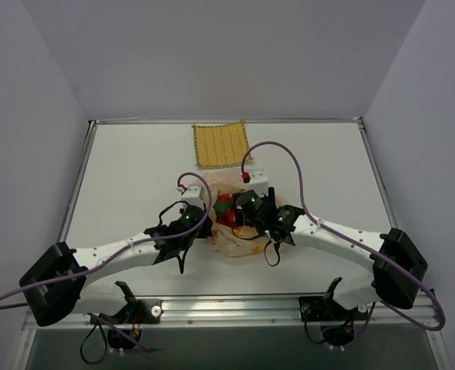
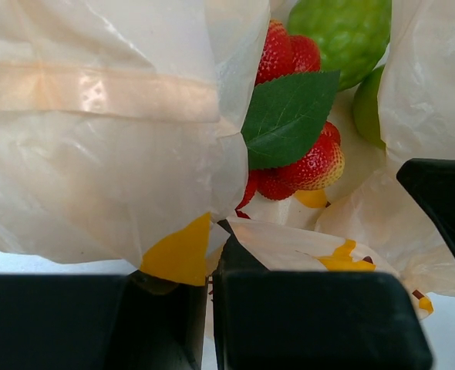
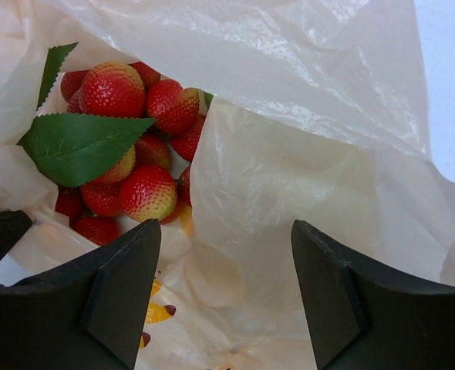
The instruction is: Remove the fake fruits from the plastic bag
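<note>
pinch looks set: left gripper (image 2: 210, 287) shut on the thin translucent peach plastic bag (image 2: 96, 154); right gripper (image 3: 226, 262) gapes wide above the cluster of glossy red berries with green leaves (image 3: 146, 189) inside it. best reach past the film flap, not onto it.

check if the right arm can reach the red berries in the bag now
Probably yes, with a small shift. The right gripper is open and the berry cluster lies uncovered, left of its line. A fold of the plastic bag sits between its jaws and might get caught first.
</note>
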